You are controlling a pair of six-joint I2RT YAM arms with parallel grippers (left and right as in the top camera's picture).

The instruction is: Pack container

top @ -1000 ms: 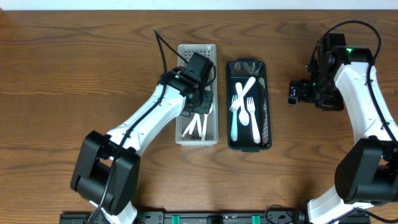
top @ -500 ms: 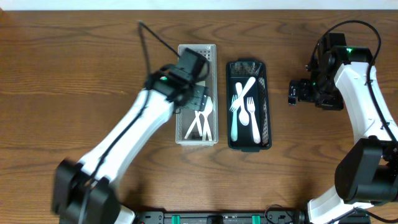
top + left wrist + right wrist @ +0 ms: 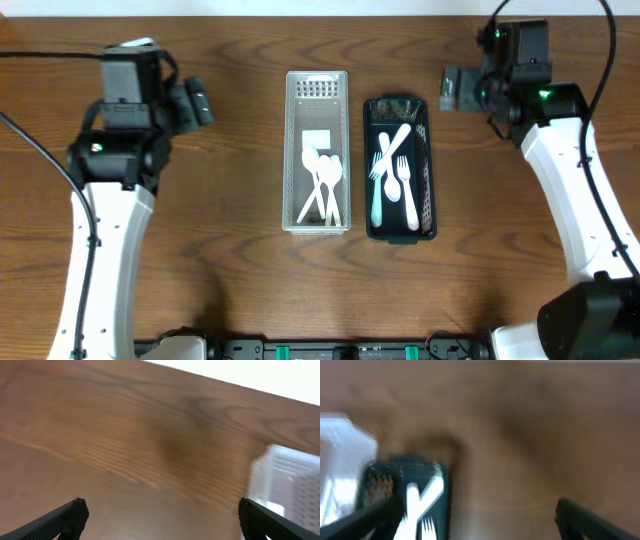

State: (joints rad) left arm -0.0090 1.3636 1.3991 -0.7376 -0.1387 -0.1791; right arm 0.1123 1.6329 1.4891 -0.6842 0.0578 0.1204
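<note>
The white basket (image 3: 317, 88) and the black container (image 3: 427, 170) stand side by side at the middle of the wooden table (image 3: 230, 260), long sides parallel and just apart, the basket on the left. A few white spoons (image 3: 322, 178) lie in the near half of the basket, bowls pointing far. In the black container lies a loose cross of white cutlery (image 3: 396, 172), among it at least two forks.

The left gripper (image 3: 200, 103) hovers over bare wood, well to the left of the basket and towards the far edge. Its wrist camera shows the two fingertips (image 3: 65, 517) spread wide with nothing between them, and a corner of the basket at the right edge of the view. The right gripper (image 3: 452, 88) hangs just right of the black container's far end, above the table. Its wrist view is heavily blurred (only the container's end and the pale basket can be made out), yet the dark fingers sit at opposite edges, so the jaws stand apart and hold nothing.
</note>
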